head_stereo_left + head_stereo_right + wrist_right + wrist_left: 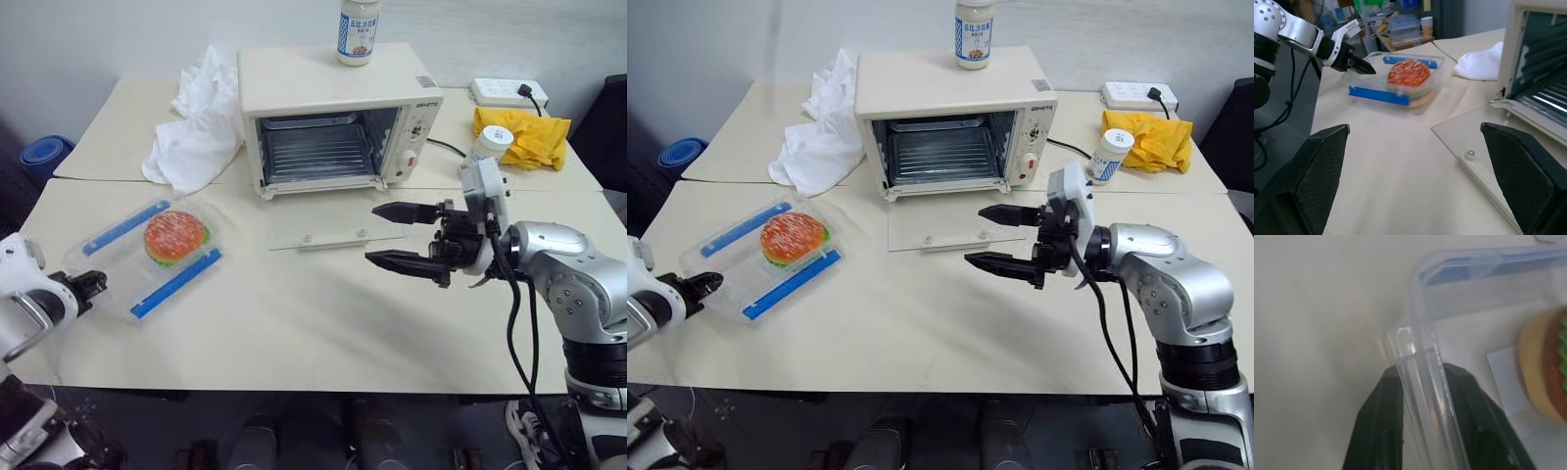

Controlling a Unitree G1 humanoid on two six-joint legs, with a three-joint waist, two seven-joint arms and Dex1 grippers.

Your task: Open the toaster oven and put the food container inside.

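Clear plastic food container pinched at its left side by the left end effector, ready to lift; right end effector spread empty beside the toaster oven, whose door lies open.

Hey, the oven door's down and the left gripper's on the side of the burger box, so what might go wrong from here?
1. The left gripper pinches only the rim at one side of the food container, so the box may tilt or slip when lifted.
2. The toaster oven door lies flat in front of the opening; the container could catch its edge.
3. The open right gripper hovers over that door, in the likely path.
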